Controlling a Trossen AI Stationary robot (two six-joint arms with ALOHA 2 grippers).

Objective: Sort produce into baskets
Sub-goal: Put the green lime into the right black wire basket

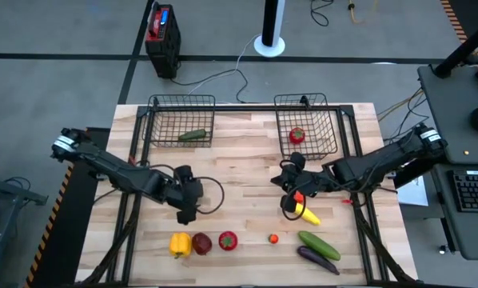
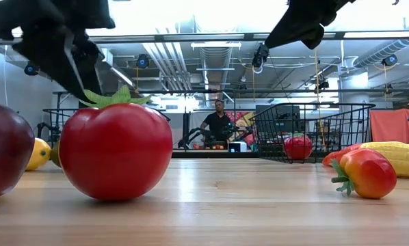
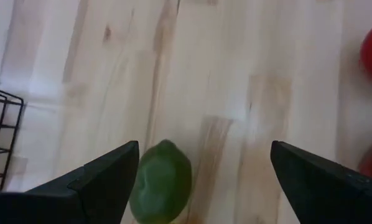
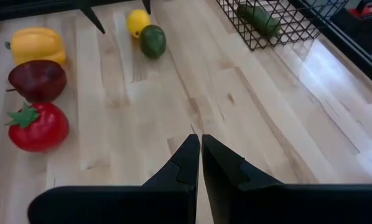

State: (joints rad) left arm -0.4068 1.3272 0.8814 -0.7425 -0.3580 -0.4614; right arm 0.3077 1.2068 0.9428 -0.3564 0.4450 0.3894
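The left gripper (image 1: 186,214) hangs spread wide, left of centre in the high view, over a green lime (image 3: 162,182) — the pick looks in hand; next it must drop and clamp. The right gripper (image 4: 199,163) waits clenched, empty, mid-right — baskets (image 1: 181,120) upper centre.

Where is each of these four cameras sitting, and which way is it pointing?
High view: above the table, looking down at a slant; shows both arms, left gripper, right gripper, and two baskets.
Low view: at tabletop height, looking level across at a red tomato; arms enter from above.
Left wrist view: on the left arm, looking down at a green fruit between its open fingers.
Right wrist view: on the right arm, past its shut fingers.
Shared: the red tomato shows in the low and right wrist views.
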